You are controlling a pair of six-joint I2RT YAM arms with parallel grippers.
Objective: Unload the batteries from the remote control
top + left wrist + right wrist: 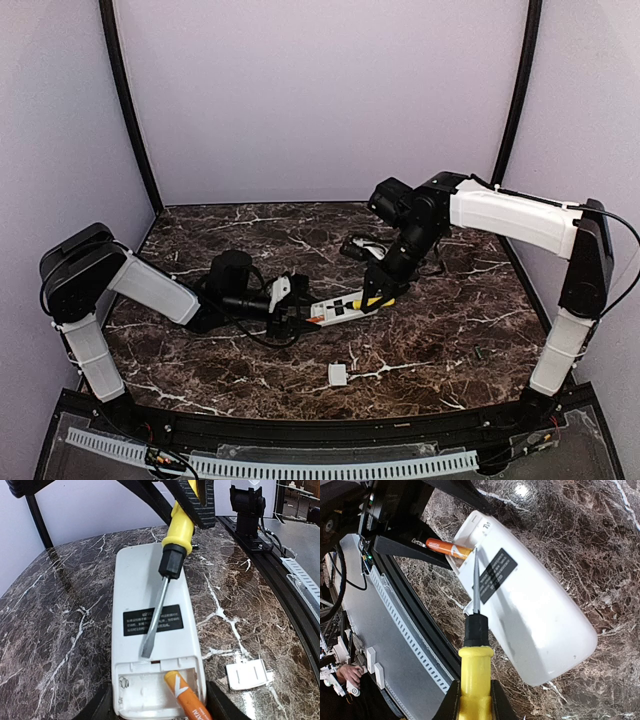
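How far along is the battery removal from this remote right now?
Done: the white cover is off, lying on the table beside the remote control, and one slot is bare. In hand: the left tool grips the remote control while the right tool holds the screwdriver, tip at the compartment edge near the orange battery. Left: that battery is not yet out; no second battery is visible.

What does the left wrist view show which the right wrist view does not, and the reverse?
Only the left wrist: the whole small white cover lying beside the remote control, and the empty battery slot with its spring. Only the right wrist: a person's hand beyond the table. Both: the remote control, the screwdriver tip at the open compartment's edge, and the orange battery in it.
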